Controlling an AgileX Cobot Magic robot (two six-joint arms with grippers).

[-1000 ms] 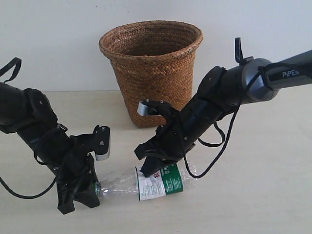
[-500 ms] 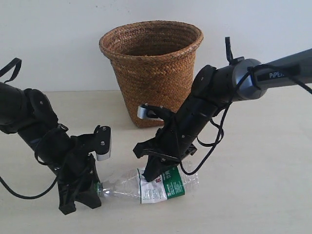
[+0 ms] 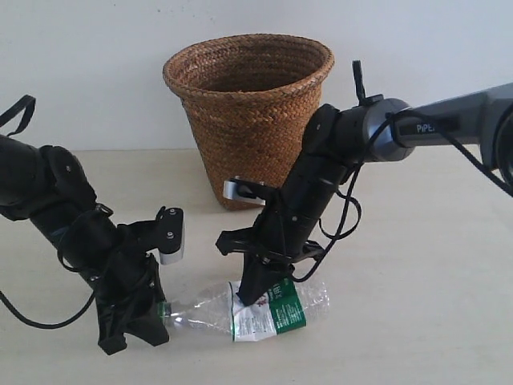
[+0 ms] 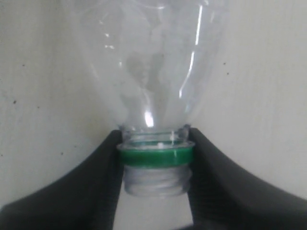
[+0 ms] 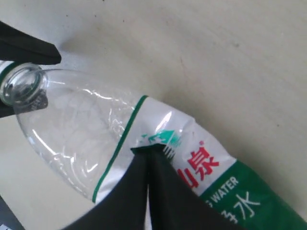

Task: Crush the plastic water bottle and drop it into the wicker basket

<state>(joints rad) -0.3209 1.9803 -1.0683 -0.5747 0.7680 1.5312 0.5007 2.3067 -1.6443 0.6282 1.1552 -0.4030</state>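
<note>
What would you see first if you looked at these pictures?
A clear plastic water bottle lies on its side on the table. The left gripper clamps its neck and the right gripper presses closed tips onto its label. Behind them stands a big brown wicker basket.

A pale cream tabletop (image 3: 433, 321) spreads across the room in front of me, matte and smooth, with soft grey shadows lying on it. Past the tabletop's far edge rises a plain white wall (image 3: 80, 56), evenly lit. Seen close up, the tabletop's surface carries a few tiny dark specks (image 4: 14, 101), scattered well apart.
</note>
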